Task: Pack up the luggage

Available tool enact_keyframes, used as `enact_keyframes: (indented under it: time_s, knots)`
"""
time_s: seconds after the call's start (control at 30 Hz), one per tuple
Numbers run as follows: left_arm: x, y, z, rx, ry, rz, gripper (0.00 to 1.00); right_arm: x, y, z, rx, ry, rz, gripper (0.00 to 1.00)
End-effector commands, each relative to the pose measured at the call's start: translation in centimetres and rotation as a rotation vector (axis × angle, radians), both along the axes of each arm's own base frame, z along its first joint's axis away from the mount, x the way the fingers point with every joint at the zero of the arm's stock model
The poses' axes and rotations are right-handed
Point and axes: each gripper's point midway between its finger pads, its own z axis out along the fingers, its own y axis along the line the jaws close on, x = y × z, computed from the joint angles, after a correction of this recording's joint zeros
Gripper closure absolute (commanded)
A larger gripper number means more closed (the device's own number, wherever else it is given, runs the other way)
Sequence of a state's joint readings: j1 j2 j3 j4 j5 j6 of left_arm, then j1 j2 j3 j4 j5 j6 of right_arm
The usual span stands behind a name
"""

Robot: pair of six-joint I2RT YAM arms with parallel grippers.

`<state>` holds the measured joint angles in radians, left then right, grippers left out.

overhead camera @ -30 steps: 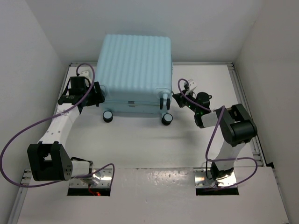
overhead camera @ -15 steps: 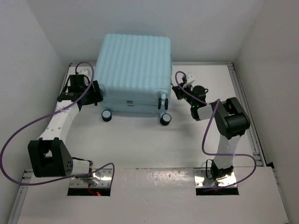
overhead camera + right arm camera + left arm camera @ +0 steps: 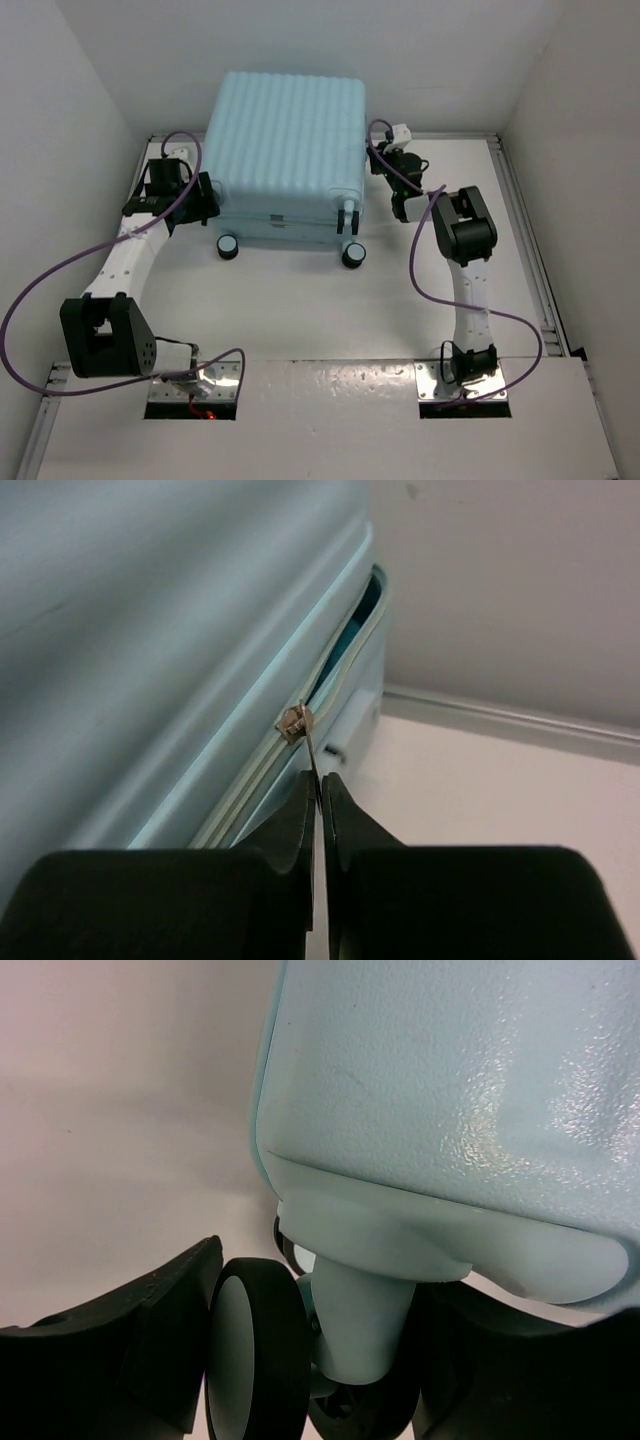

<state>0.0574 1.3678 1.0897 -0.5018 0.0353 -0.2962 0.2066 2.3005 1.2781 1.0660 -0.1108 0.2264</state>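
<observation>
The pale aqua luggage (image 3: 290, 140) lies flat at the back of the table, its ribbed shell up and its black caster wheels (image 3: 229, 247) toward me. My left gripper (image 3: 212, 205) sits at its near left corner. In the left wrist view that gripper (image 3: 325, 1280) is closed around a twin caster wheel (image 3: 255, 1350), one finger on each side. My right gripper (image 3: 375, 165) is at the luggage's right side, shut (image 3: 320, 777) on the metal zipper pull (image 3: 293, 723). The zip is closed on my side of the slider, and a gap shows beyond it.
White walls enclose the table on the left, the back and the right. A metal rail (image 3: 520, 200) runs along the right edge. A purple cable (image 3: 60, 270) loops from the left arm. A second caster (image 3: 352, 256) stands at the luggage's near right corner.
My right gripper has travelled away from me along the luggage's right side, toward the back wall, with the zipper pull in it. The left gripper has stayed on the caster.
</observation>
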Motion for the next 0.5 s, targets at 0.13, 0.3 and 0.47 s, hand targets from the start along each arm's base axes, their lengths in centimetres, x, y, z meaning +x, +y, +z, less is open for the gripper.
enact_keyframes:
  time_s: [0.13,0.3,0.47]
  knots:
    - [-4.0,6.5,-6.4,0.162,0.262,0.228,0.97,6.3,-2.9,6.4,0.067,-0.215,-0.159,1.0]
    - [-3.5,6.2,-6.3,0.146,0.251,0.215,0.77,6.1,-2.8,6.8,0.095,-0.217,-0.155,0.89]
    - [-1.7,4.7,-1.6,0.073,0.061,0.169,0.17,0.0,-2.0,8.0,0.122,-0.191,-0.057,0.48]
